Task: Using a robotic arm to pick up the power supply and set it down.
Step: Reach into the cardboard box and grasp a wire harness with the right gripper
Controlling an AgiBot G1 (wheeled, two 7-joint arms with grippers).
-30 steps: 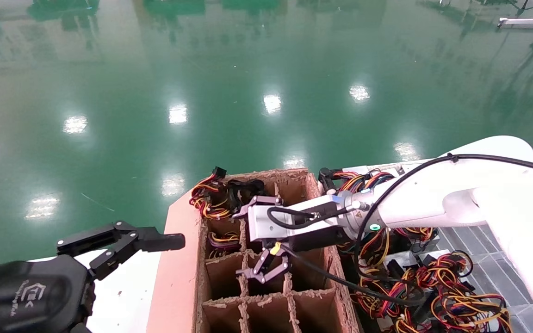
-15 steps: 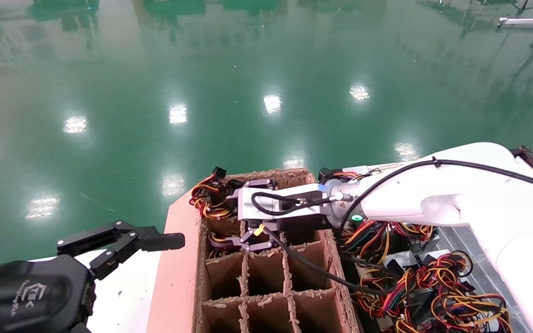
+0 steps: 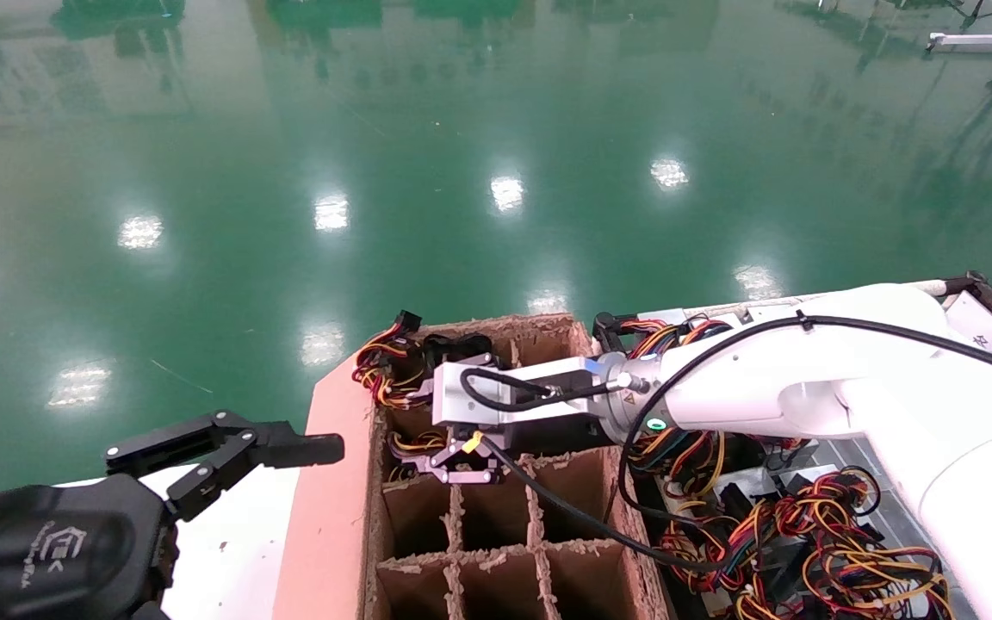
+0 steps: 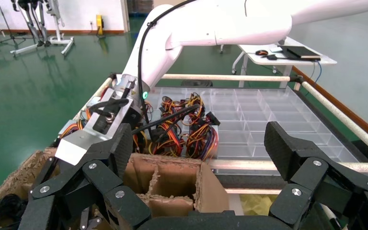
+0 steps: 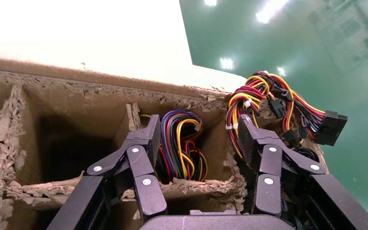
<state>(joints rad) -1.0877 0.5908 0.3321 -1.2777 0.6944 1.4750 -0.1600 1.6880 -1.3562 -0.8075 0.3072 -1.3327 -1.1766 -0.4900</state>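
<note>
Right pincer (image 3: 451,462) hangs open and empty over a divider grid (image 3: 496,551) cell holding the power supply's wire bundle (image 5: 182,148), body hidden below; advise straight descent, fingers clear of cardboard walls, gripping metal, not wires; left pincer (image 3: 229,452) parked open.

Right claw (image 3: 451,461) open, arm extended leftward; left claw (image 3: 229,448) open, parked.

A brown cardboard divider grid (image 3: 496,551) with ragged edges stands on a pink board (image 3: 324,517), beside a clear plastic compartment tray (image 4: 268,120), above a glossy green floor (image 3: 375,172).
</note>
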